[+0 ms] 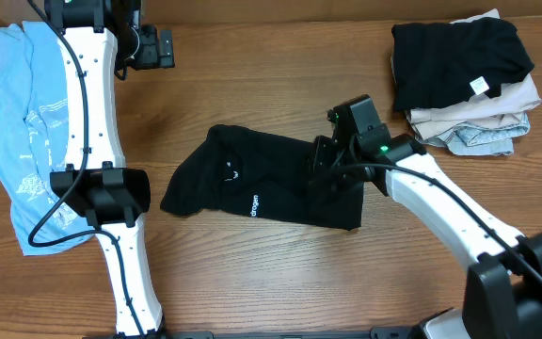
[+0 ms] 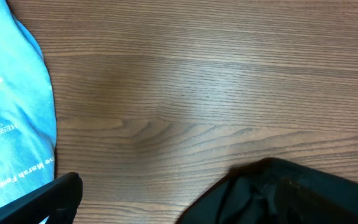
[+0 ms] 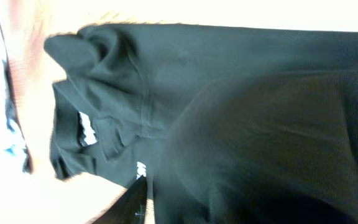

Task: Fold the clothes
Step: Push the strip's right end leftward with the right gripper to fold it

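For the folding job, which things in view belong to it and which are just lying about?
In the job: large black cloth T-shirt with white lettering; crumpled light blue cloth tee with white print; right gripper, at the black shirt.
Lying about: stack of folded garments, black on top; brown wooden table.

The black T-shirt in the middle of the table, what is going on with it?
The right arm's fingers are above the right edge of the black T-shirt, which lies partly folded in the middle; whether they grip it is unclear. The left arm's fingers hover apart, over the table near the light blue tee. Folded clothes are stacked at the far right.
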`<action>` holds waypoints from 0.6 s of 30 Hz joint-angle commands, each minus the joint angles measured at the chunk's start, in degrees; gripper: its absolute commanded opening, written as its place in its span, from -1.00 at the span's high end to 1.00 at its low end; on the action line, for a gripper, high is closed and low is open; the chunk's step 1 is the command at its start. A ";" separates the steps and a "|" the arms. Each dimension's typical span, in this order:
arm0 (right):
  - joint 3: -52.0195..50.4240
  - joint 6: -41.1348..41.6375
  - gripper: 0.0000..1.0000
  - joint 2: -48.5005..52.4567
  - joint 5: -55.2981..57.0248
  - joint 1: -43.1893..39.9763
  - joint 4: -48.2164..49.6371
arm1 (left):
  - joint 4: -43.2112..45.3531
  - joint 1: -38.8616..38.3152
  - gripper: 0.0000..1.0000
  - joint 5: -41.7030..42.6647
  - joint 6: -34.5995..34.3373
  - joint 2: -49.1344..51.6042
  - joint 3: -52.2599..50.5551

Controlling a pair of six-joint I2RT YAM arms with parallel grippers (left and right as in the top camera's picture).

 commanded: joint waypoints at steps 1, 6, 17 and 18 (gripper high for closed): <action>0.92 -1.36 0.03 0.81 -6.47 0.59 2.60 | 0.28 -0.17 -1.00 0.68 -0.57 -0.90 0.90; 3.80 -4.26 0.00 -0.31 -12.96 0.46 2.73 | -0.28 -0.17 -0.99 1.11 -0.57 -0.90 0.90; 14.91 -7.52 -0.29 -2.08 2.89 -5.49 -19.43 | -5.66 -0.17 -1.00 6.49 5.53 -0.87 -10.60; 14.69 -8.59 -0.27 -1.92 2.71 -6.38 -20.35 | -5.44 -0.17 -1.00 6.49 5.53 -0.87 -12.11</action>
